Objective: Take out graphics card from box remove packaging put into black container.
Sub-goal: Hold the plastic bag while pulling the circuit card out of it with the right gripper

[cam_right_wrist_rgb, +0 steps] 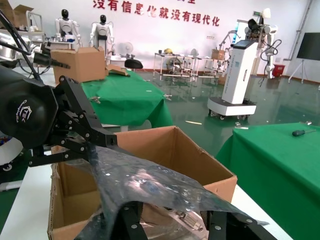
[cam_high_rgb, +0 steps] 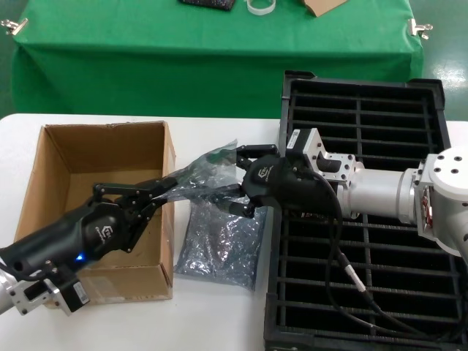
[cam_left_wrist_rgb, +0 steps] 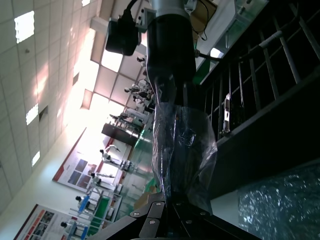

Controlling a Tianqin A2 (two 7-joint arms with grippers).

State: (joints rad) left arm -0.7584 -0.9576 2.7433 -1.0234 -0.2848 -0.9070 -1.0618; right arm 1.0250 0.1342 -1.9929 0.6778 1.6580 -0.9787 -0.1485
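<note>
The packaging, a crinkly grey-blue bag, is stretched in the air between my two grippers, over the gap between the box and the black container. My left gripper is shut on the bag's end near the box's right wall; in the left wrist view the fingers meet on the bag. My right gripper is at the other end, its fingers still part open. In the right wrist view the bag is see-through.
A second crinkly grey bag lies flat on the white table between the box and the black container. A green-covered table stands behind. The open box also shows in the right wrist view.
</note>
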